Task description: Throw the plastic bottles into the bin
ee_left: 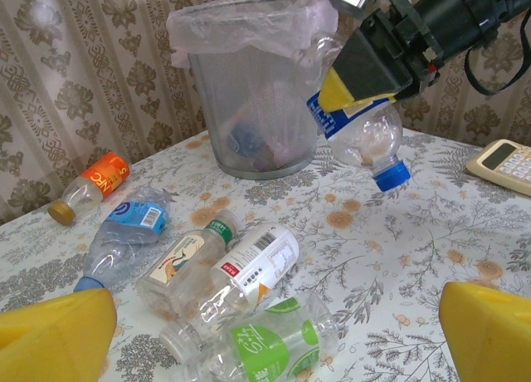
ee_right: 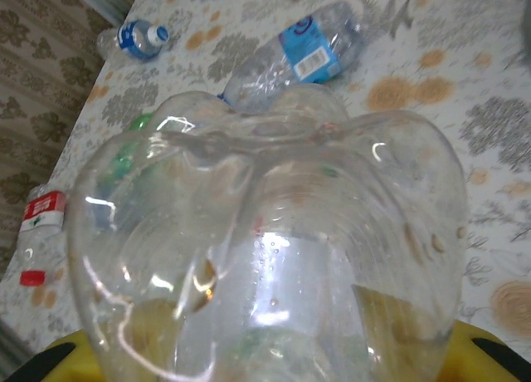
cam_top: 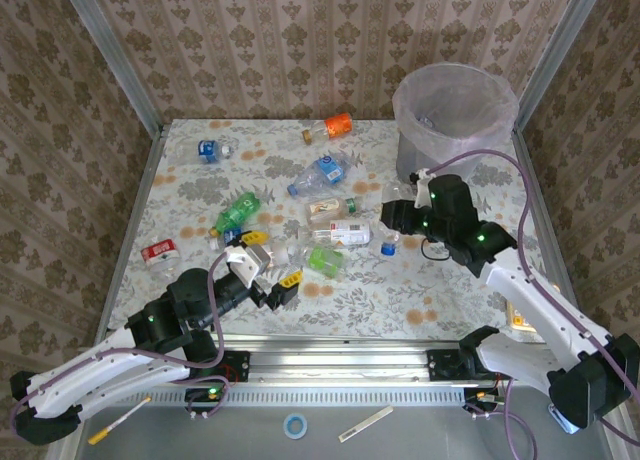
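Table [cam_top: 450, 300] under floral cloth, hemmed in by patterned wallpaper, strewn with plastic bottles [cam_top: 345, 232] across its middle and far left.

Bin [cam_top: 412, 162] upright at the far right corner, round and grey, lined with a translucent pinkish bag [cam_top: 500, 110].

Right gripper [cam_top: 398, 218] raised just near and left of the bin, fingers clamped on a blue-capped bottle [ee_left: 369, 137]. Bottle clear with a blue label, cap hanging downward, lifted off the cloth and outside the bin.

Left gripper [cam_top: 273, 260] high over the near left of the table, yellow fingers [ee_left: 58, 332] spread wide apart, nothing between them.

Just beyond that open gripper, a huddle of lying bottles. Green-labelled bottle [cam_top: 322, 260] nearest, tan-labelled bottle [cam_top: 328, 210] farthest, a white-labelled one between.

Blue-labelled bottle [cam_top: 322, 172] on its side at mid-table, farther back. Green bottle [cam_top: 238, 212] lying to the left of the huddle. Red-labelled bottle [cam_top: 158, 252] alone at the left edge. Orange-labelled bottle [cam_top: 335, 127] at the far edge, left of the bin. Small blue-labelled bottle [cam_top: 208, 150] at the far left.

Calculator [ee_left: 506, 162] flat on the cloth at the right side.
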Controlling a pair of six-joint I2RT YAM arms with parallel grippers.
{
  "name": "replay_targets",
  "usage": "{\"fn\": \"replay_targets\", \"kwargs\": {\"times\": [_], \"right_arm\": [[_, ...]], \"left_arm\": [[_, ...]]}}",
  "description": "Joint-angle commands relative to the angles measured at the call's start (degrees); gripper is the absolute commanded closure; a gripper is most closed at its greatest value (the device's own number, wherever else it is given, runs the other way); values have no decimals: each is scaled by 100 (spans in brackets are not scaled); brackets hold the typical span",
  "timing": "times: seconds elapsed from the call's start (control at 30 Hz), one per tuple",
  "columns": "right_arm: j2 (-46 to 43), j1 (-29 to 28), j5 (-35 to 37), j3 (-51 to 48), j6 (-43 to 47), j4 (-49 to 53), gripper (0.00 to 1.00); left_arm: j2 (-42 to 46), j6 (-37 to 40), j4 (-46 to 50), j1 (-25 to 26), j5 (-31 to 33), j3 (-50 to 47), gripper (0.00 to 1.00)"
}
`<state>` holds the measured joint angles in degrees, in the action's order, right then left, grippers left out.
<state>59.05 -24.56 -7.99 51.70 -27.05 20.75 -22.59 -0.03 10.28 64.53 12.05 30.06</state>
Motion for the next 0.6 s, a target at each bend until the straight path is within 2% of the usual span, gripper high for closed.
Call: {"fn": "replay_targets", "kwargs": {"times": [0.0, 0.13, 0.33, 0.43, 0.57], "right_arm": [[-318, -43, 737, 49, 386, -248, 64], [-444, -17, 1187, 164, 567, -26, 64], [-574, 274, 1346, 159, 474, 216, 64], [-689, 653, 1351, 93, 353, 356, 64], [-859, 1442, 929, -135, 119, 388, 66]], "left_arm": [[44, -6, -176, 59, 68, -74, 0], [29, 3, -219, 59, 51, -72, 0], [6, 3, -246, 60, 47, -71, 0], [2, -6, -246, 59, 32, -69, 0], [8, -11, -246, 62, 36, -89, 0]]}}
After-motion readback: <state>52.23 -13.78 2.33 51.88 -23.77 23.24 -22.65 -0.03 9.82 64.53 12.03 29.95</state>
